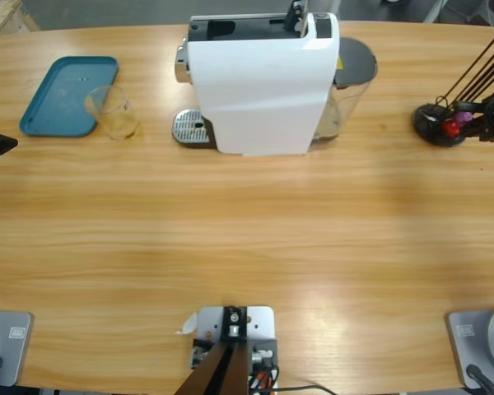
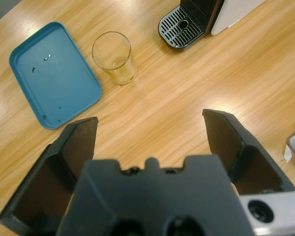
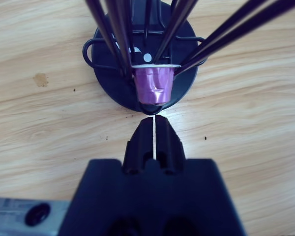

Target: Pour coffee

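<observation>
The left tool (image 2: 150, 132) is black, with two wide, flat fingers (image 2: 81, 142) hollow on the inside. A silver bar with a round hole sits beside its body. The right tool (image 3: 153, 129) is black too, with two thin, pointed fingers (image 3: 137, 142).

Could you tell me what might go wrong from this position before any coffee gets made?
The right gripper, jaws shut, sits just short of the purple capsule in the black wire holder; pushing forward closed could knock the capsule or shift the holder. The clear glass stands beside the teal tray, not on the machine's drip grate, so brewing now would likely spill. The left gripper is open and holds nothing.
</observation>
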